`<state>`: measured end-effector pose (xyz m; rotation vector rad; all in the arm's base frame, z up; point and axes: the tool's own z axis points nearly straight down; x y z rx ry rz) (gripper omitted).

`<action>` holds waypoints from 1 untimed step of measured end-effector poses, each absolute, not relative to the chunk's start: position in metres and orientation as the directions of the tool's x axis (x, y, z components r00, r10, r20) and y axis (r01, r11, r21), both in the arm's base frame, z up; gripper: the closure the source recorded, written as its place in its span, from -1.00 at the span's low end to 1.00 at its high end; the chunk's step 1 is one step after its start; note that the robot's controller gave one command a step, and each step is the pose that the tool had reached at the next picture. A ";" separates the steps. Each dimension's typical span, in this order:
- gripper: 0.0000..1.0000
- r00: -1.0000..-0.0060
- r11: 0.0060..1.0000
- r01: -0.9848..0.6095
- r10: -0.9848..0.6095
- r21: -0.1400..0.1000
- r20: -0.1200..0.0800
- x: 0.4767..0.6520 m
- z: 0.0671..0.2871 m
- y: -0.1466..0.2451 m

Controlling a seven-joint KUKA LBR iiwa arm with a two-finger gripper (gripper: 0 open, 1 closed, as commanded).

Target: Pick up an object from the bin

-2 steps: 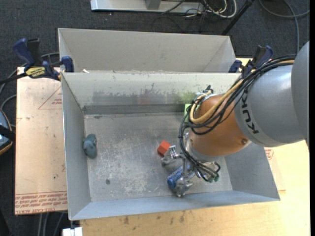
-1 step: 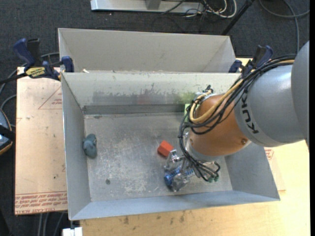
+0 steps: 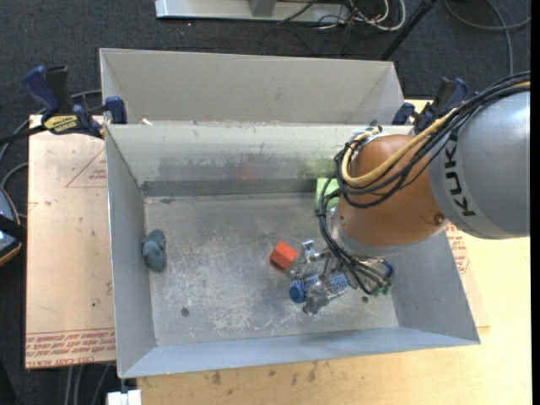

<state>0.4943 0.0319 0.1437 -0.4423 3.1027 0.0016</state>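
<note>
While reaching into the grey bin from the right of the frame, sets the gripper low over the floor, right of centre and towards the lower edge. Cannot tell whether open or closed: too tangled with cables and glinting metal to read. Nothing seen clearly gripped, so no claim of a hold.

Nearest the tip: a small blue thing, touching or just beside it on the left, hard to say which. Just up and left of that, an orange block, near the gripper but apart from it. Further right, under the orange wrist cover, small blue and green bits, perhaps loose things, perhaps parts of the wrist. Up behind the cover, by the back wall, a green thing, mostly hidden. Well apart, at the left of the floor, a blue-grey lump, lying alone.

As to progress, by judgement: down at floor level, pick not yet shown. Left to do: close on one thing, probably the blue one or the orange block, lift clear of the floor, carry up out of the bin. Nothing off the floor as yet.
</note>
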 end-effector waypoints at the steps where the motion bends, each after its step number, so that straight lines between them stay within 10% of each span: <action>1: 1.00 -0.961 0.961 -0.278 -0.278 0.000 -0.005 0.495 0.186 0.033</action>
